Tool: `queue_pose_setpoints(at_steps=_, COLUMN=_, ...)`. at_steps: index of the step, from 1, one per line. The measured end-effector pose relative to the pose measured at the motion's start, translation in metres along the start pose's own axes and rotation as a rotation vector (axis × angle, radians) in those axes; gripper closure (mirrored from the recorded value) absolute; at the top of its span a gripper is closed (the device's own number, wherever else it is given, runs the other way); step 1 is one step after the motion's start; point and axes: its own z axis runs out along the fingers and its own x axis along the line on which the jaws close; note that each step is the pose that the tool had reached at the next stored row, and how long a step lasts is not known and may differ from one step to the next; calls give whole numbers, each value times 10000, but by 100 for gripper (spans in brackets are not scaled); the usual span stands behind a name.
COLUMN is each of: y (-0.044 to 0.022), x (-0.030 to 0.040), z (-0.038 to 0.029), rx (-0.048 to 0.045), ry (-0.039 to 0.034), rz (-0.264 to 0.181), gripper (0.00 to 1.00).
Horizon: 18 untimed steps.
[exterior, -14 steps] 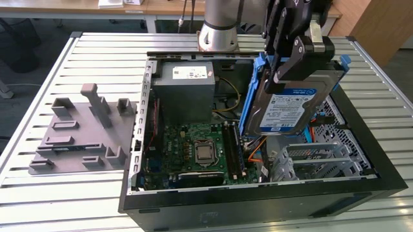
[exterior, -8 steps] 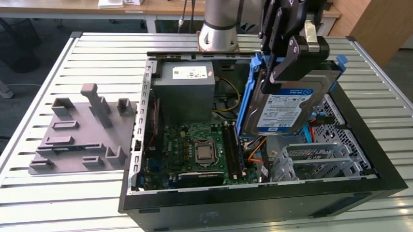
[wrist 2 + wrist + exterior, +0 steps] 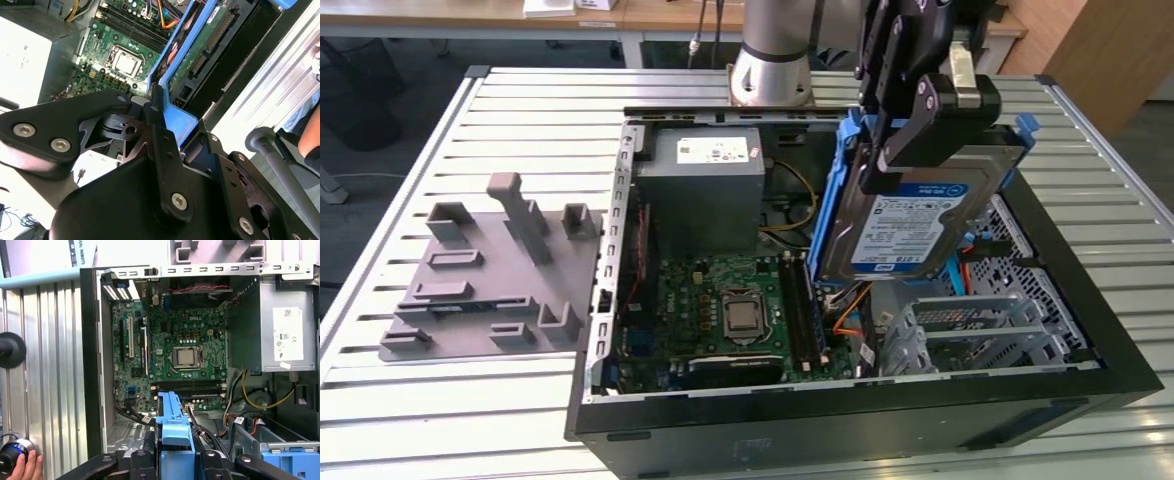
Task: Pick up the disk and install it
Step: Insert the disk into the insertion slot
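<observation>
Hold: I had the gripper (image 3: pixel 914 145) clamped on the disk (image 3: pixel 921 225) at its blue rail (image 3: pixel 172 412).
Tilt: the disk hung steeply slanted above the open case (image 3: pixel 854 415).
Edges: its lower edge sat near the cage (image 3: pixel 974 325), one rail over the board's (image 3: pixel 720 300) edge.
Room: I saw open space under it; the power supply (image 3: pixel 700 185) lay apart.

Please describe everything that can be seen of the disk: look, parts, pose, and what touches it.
The disk is a flat, dark metal rectangle with a blue-and-white label and blue plastic rails along its sides. The second wrist view shows a green circuit board on its underside. It hangs tilted, label up, over the open computer case, toward the exterior view's right. The tool is shut on its upper end.
</observation>
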Motion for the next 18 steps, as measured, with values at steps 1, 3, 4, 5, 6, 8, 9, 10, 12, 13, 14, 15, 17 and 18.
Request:
queue_pose_setpoints(at_steps=1, y=-6, x=-1, z=0, rx=0, ry=1, rz=0, gripper=64)
queue_pose_setpoints(at_steps=3, y=-12, x=-1, z=0, rx=0, ry=0, rz=0, gripper=64)
queue_pose_setpoints(at_steps=4, y=-12, x=-1, z=0, rx=0, ry=1, rz=0, gripper=64)
queue_pose_setpoints(at_steps=5, y=-18, x=-1, z=0, rx=0, ry=1, rz=-1, gripper=64)
queue_pose_setpoints(at_steps=6, y=-18, x=-1, z=0, rx=0, ry=0, rz=0, gripper=64)
queue_pose_setpoints(at_steps=8, y=-31, x=-2, z=0, rx=0, ry=0, rz=0, gripper=64)
queue_pose_setpoints(at_steps=9, y=-31, x=-2, z=0, rx=0, ry=1, rz=0, gripper=64)
queue_pose_setpoints(at_steps=10, y=-31, x=-1, z=0, rx=0, ry=5, rz=0, gripper=64)
queue_pose_setpoints(at_steps=12, y=-31, x=1, z=0, rx=0, ry=16, rz=0, gripper=64)
queue_pose_setpoints(at_steps=13, y=-32, x=4, z=0, rx=0, ry=20, rz=-1, gripper=64)
queue_pose_setpoints(at_steps=14, y=-32, x=7, z=1, rx=1, ry=21, rz=0, gripper=64)
queue_pose_setpoints(at_steps=15, y=-32, x=10, z=1, rx=1, ry=23, rz=-1, gripper=64)
queue_pose_setpoints(at_steps=17, y=-33, x=11, z=2, rx=1, ry=24, rz=0, gripper=64)
queue_pose_setpoints(at_steps=18, y=-39, x=11, z=3, rx=1, ry=25, rz=-2, gripper=64)
